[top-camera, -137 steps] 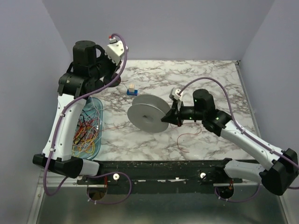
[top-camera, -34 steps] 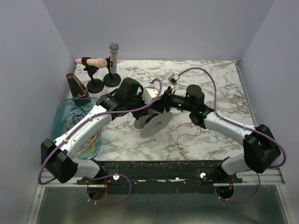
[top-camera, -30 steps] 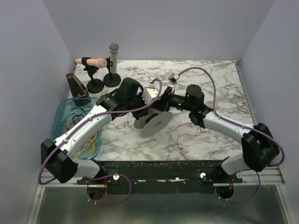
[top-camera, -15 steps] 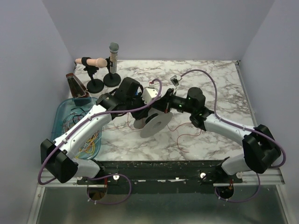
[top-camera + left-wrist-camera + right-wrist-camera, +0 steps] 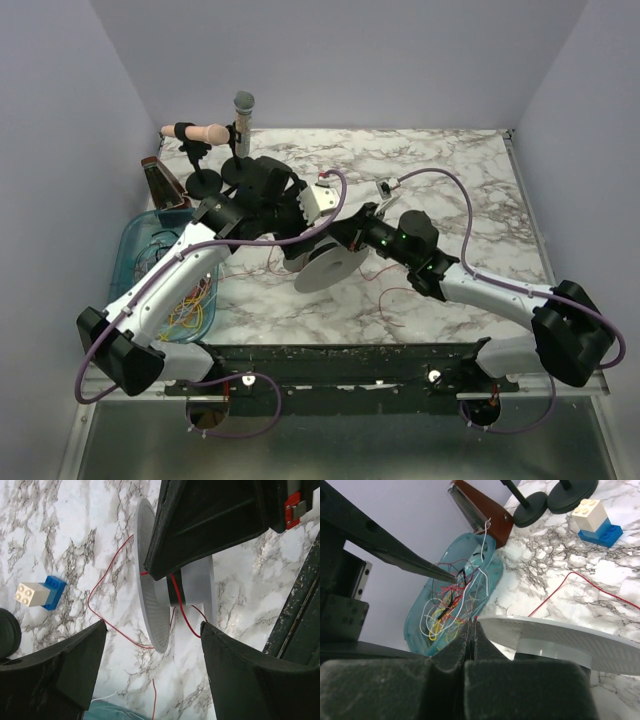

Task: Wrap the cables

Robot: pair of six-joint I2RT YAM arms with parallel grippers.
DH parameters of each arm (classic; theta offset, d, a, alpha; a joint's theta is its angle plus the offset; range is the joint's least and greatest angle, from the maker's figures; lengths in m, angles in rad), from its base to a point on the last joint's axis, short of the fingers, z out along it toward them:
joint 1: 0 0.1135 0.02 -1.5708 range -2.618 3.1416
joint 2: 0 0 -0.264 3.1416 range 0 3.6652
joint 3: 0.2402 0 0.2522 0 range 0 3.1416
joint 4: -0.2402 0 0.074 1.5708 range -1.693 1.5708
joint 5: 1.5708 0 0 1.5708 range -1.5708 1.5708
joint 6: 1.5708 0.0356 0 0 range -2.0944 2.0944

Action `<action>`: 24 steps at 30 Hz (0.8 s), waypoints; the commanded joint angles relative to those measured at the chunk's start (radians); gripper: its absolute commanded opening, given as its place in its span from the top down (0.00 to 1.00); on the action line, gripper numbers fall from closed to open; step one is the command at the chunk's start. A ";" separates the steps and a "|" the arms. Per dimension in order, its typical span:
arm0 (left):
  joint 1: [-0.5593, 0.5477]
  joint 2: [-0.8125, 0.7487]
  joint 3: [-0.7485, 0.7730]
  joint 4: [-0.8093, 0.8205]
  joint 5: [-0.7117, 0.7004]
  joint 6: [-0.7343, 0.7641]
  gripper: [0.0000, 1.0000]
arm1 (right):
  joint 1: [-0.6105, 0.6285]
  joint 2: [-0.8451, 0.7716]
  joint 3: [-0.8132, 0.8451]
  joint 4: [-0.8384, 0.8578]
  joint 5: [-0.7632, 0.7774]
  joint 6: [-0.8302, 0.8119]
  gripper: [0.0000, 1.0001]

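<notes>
Marbled white-and-grey tabletop [image 5: 450, 180] under plain lilac walls, both arms meeting near its middle. We start at the right claw [image 5: 471, 626]: its two dark padded fingers are clenched flat together. Whether a strand is pinched between them we cannot tell, though from the left wrist a thin dark red cable [image 5: 91, 600] seems to emerge right at its tip. Just ahead of this claw sits the pale grey round plastic spool [image 5: 545, 635], the red cable crossing its core and trailing loose over the marble beyond. Facing the spool from the opposite side, the left claw [image 5: 152, 627] is released, fingers spread wide and touching nothing. Farther out, ahead-left of the right claw, a teal translucent oval tray [image 5: 412, 625] holds a tangle of red, yellow, white and black cables [image 5: 447, 600]; a white-and-blue toy brick [image 5: 595, 522] lies ahead-right. Risk, as we judge it: with only one claw clenched, slack may let the red cable slide off the core, or its loose tail may snag under a flange.
</notes>
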State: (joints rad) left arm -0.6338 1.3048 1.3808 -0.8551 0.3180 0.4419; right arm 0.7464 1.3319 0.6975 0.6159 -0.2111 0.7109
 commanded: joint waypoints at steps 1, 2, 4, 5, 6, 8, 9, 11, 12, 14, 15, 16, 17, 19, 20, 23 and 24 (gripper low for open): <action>0.029 0.014 -0.029 0.046 0.032 0.127 0.13 | 0.039 0.006 -0.004 0.030 0.177 0.054 0.99; 0.037 0.023 -0.032 0.062 0.023 0.135 0.13 | 0.045 0.015 0.000 0.027 0.191 0.068 0.99; 0.063 0.046 -0.032 0.088 0.036 0.142 0.12 | 0.053 0.036 -0.003 0.027 0.232 0.093 0.99; 0.075 0.062 -0.028 0.090 0.061 0.144 0.12 | 0.054 0.042 -0.007 0.025 0.249 0.104 0.99; 0.088 0.076 -0.023 0.088 0.082 0.138 0.12 | 0.054 0.047 -0.015 0.027 0.262 0.122 0.99; 0.105 0.106 -0.005 0.065 0.145 0.127 0.12 | 0.054 0.047 -0.036 0.038 0.286 0.147 0.99; 0.109 0.112 0.001 0.051 0.176 0.124 0.12 | 0.056 0.046 -0.044 0.036 0.297 0.159 0.99; 0.111 0.117 -0.005 0.054 0.254 0.109 0.12 | 0.057 0.044 -0.053 0.038 0.318 0.168 0.99; 0.111 0.113 -0.015 0.073 0.277 0.089 0.12 | 0.060 0.046 -0.055 0.035 0.329 0.173 0.99; 0.111 0.113 -0.038 0.112 0.303 0.037 0.14 | 0.062 0.047 -0.058 0.030 0.345 0.180 0.99; 0.111 0.117 -0.046 0.132 0.303 0.009 0.16 | 0.062 0.046 -0.059 0.025 0.354 0.186 0.99; 0.111 0.123 -0.054 0.152 0.302 -0.020 0.18 | 0.064 0.044 -0.061 0.024 0.363 0.186 0.99; 0.111 0.129 -0.060 0.168 0.302 -0.044 0.20 | 0.065 0.043 -0.065 0.022 0.368 0.188 0.99; 0.111 0.131 -0.078 0.198 0.302 -0.092 0.25 | 0.065 0.041 -0.061 0.013 0.371 0.187 0.99; 0.111 0.132 -0.088 0.206 0.293 -0.120 0.27 | 0.065 0.041 -0.056 0.012 0.368 0.179 0.99; 0.111 0.151 -0.091 0.176 0.242 -0.135 0.31 | 0.070 0.046 -0.026 -0.007 0.352 0.153 0.99; 0.112 0.155 -0.088 0.160 0.213 -0.135 0.31 | 0.073 0.047 -0.015 -0.018 0.349 0.147 0.99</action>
State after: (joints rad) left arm -0.5213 1.4353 1.3060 -0.6964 0.5613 0.3725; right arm 0.8047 1.3682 0.6479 0.6334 0.1013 0.8810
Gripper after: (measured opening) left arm 0.702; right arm 0.010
